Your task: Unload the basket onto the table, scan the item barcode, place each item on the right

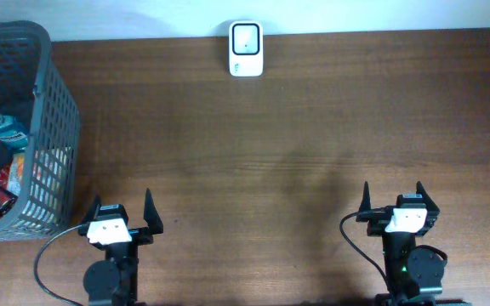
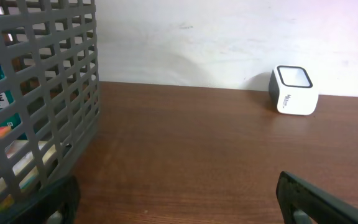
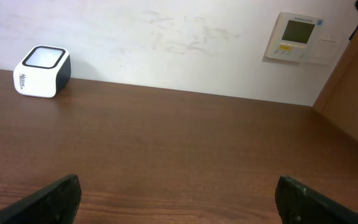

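Dark wood table (image 1: 279,161) runs back to a white wall, with the white scanner (image 1: 246,48) at its far edge and the grey basket (image 1: 58,119) on the left holding the items, a blue-labelled bottle (image 1: 0,127) among them. My left gripper (image 1: 122,212) and right gripper (image 1: 394,200) sit at the near edge, jaws spread wide and empty, so I judge the pick not yet begun. Next I'd send the left arm into the basket, close on one item, then present its barcode to the scanner.
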